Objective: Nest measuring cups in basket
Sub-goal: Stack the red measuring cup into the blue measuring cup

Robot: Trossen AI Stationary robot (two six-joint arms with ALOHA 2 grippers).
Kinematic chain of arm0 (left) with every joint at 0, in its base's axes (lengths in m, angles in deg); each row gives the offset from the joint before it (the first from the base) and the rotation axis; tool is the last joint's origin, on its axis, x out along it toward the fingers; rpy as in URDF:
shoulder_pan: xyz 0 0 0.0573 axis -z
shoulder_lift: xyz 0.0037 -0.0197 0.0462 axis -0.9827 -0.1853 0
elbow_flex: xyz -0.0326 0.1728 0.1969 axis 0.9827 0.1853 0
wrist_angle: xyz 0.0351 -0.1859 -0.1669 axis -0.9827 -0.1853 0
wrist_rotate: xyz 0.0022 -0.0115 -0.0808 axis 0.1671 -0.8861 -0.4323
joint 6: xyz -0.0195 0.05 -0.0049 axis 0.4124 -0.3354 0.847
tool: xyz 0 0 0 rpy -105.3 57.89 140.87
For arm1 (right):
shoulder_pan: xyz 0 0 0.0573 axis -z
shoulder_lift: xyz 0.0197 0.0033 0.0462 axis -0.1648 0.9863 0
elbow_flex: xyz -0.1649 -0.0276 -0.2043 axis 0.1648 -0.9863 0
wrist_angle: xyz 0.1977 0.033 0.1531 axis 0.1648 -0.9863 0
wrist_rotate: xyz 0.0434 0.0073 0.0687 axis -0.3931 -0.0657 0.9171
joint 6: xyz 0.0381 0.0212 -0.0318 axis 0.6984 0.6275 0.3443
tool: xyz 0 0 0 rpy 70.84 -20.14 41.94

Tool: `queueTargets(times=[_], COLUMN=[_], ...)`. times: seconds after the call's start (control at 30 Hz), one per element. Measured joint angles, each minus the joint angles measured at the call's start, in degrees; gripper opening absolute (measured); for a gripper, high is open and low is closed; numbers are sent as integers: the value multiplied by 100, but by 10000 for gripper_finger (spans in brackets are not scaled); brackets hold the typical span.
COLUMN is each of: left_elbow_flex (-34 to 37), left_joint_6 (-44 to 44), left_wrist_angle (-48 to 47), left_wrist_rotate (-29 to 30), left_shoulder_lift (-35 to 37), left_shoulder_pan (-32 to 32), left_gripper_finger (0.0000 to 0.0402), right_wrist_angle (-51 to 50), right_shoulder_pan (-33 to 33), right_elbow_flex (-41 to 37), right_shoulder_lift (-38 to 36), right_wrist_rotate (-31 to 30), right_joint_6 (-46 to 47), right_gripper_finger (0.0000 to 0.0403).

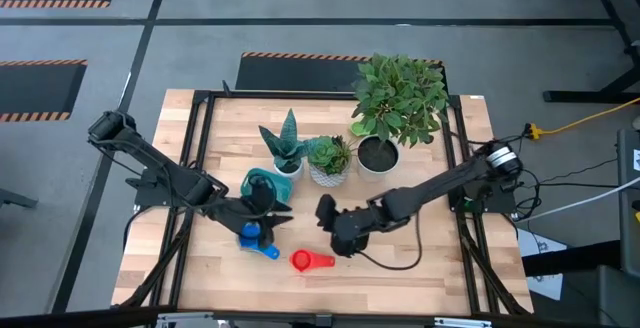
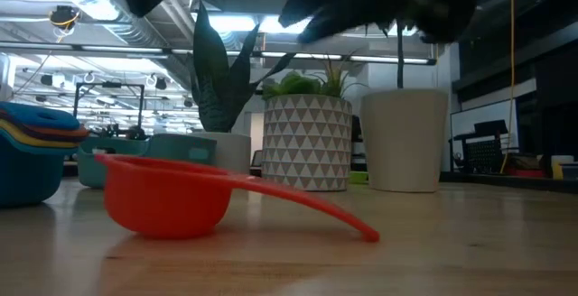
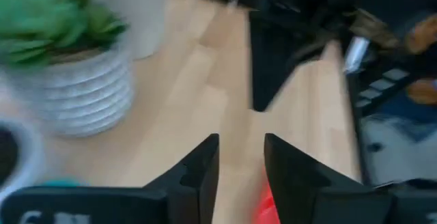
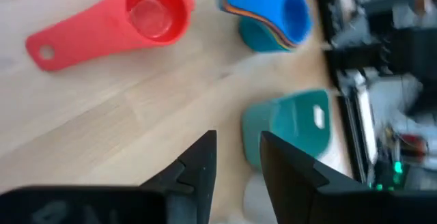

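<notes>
A red measuring cup (image 1: 310, 260) (image 4: 147, 12) lies alone on the table with its bowl facing up. A nested stack of cups with a blue one on top (image 1: 258, 238) (image 4: 270, 19) stands on the wood beside the teal basket (image 1: 262, 183) (image 4: 290, 125). In the low view, the red cup (image 2: 172, 197) is in front, the stack (image 2: 32, 161) at the left and the basket (image 2: 135, 156) behind. My left gripper (image 1: 272, 208) (image 3: 239, 162) hovers between basket and stack, open and empty. My right gripper (image 1: 330, 223) (image 4: 235, 156) hangs just far of the red cup, open and empty.
Three white plant pots stand across the table's middle and far part: a spiky plant (image 1: 287, 146), a patterned pot with a succulent (image 1: 328, 160) and a large leafy plant (image 1: 392, 103). Bare wood lies along the near edge on either side of the red cup.
</notes>
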Motion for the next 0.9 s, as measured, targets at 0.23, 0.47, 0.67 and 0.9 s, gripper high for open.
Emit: queueTargets(times=[0.23, 0.47, 0.67, 0.9], left_elbow_flex=[-40, -956, -2121, -3044], left_joint_6=[-36, -34, -114, 575], left_wrist_angle=[1457, 1180, -291, -2214], left_wrist_rotate=[-658, -1448, -1899, -1945], left_shoulder_lift=[-898, -1799, -2434, -2963], left_shoulder_pan=[-1, -98, -237, -273], left_gripper_finger=[120, 119, 119, 119], right_wrist_angle=[-1155, -2077, -2503, -2482], right_shoulder_pan=[-314, -714, -1231, -1707], right_elbow_flex=[-33, -382, -964, -1766], right_shoulder_lift=[-698, -1261, -1652, -1936], right_wrist_rotate=[-417, -1072, -1792, -1874], right_joint_6=[1897, 3812, 5226, 6823], right_gripper_finger=[117, 117, 117, 117])
